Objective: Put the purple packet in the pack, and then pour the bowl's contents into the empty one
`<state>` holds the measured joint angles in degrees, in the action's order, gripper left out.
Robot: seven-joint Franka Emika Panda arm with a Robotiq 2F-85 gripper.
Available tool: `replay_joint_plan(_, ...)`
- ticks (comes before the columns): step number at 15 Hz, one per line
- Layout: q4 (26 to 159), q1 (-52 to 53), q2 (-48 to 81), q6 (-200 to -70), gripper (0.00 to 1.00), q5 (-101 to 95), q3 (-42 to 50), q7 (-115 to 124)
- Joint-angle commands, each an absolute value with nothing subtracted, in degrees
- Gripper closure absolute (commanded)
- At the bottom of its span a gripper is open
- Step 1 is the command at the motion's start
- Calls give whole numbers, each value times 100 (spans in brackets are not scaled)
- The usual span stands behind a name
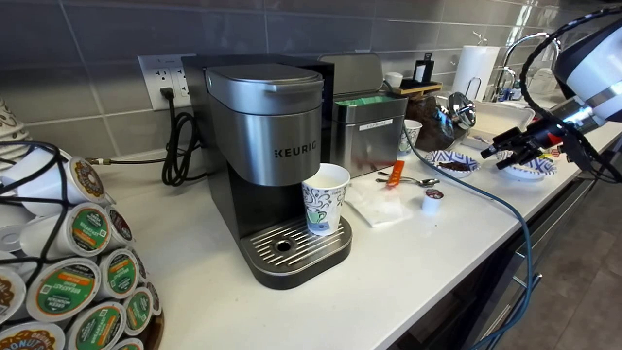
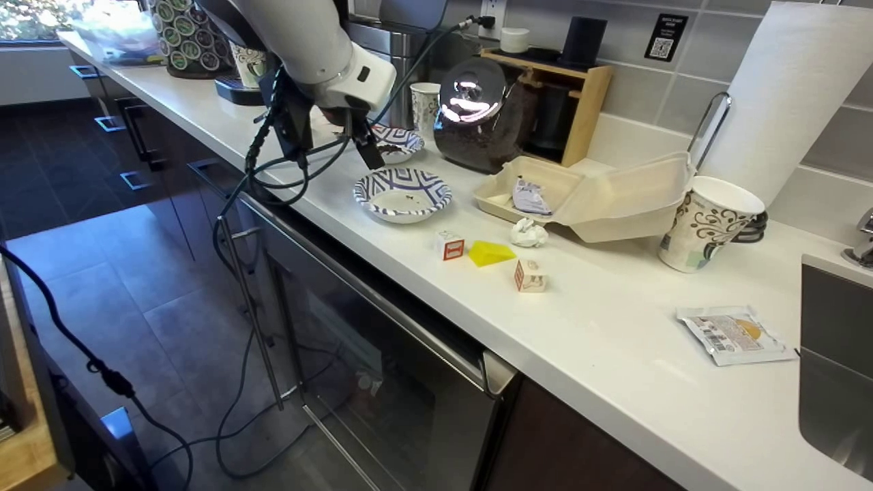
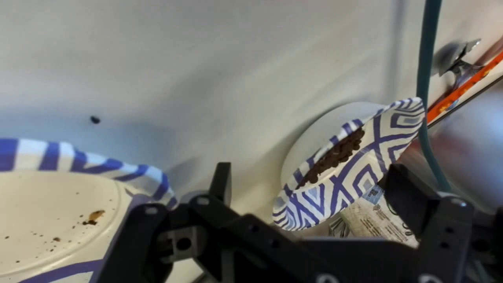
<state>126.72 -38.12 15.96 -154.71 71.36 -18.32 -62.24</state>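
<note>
While the gripper [image 1: 493,159] hangs above the smooth white counter [image 1: 388,291], its blunt black fingers [image 3: 222,182] spread wide apart, the small bowl [image 3: 361,169], shallow and printed in blue angles, holds grainy dark-brown bits [image 3: 340,153]. In an exterior view, the wide bowl [image 2: 395,204], round, flat and crumb-specked, sits on its near side; to the right, the pale purple packet [image 2: 530,198] lies crinkled in the left half of the opened, matte beige pack [image 2: 600,204].
</note>
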Motion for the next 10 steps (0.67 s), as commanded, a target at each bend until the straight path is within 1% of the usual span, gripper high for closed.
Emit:
replay_joint_plan(1,12613,-3961,1588,-15251,0,7435,-1909,-6864)
replay_joint_plan(4,12580,-3926,1515,-15222,0,7412,-1941,-6996)
replay_joint_plan(10,12461,-3608,1603,-15603,0,7026,-1980,-6164)
